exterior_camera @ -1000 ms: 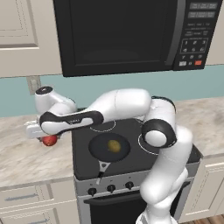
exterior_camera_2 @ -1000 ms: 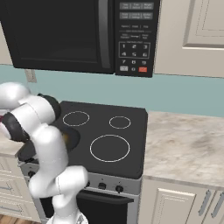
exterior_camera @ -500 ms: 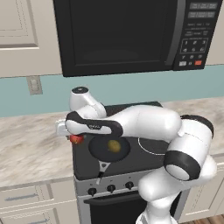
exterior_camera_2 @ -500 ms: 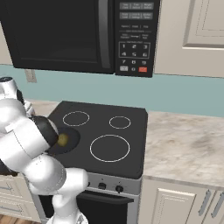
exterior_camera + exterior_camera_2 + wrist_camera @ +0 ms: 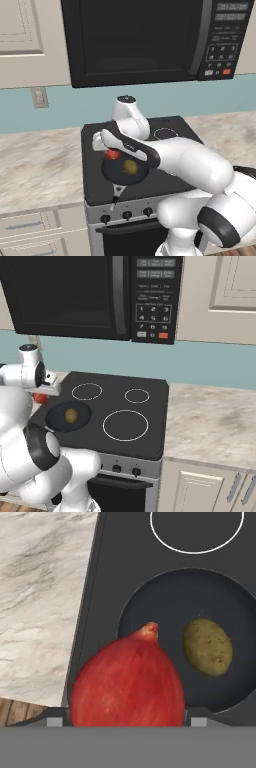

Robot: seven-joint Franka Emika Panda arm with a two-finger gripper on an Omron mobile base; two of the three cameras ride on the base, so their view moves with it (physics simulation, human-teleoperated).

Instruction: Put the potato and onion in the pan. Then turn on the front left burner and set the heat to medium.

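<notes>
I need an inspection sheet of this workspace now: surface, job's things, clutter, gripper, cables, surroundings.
Surface: black glass cooktop, marble counter either side.
Job's things: potato lies in the pan; onion held above the pan's edge, not yet inside.
Clutter: nothing seen.
Gripper: gripper shut on onion.
Cables: nothing seen.
Surroundings: microwave above, knobs on the stove front, wall outlet.

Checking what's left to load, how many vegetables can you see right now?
2: the potato lies in the pan, and the onion is held in the gripper above the pan's rim. None looks hidden.
</notes>
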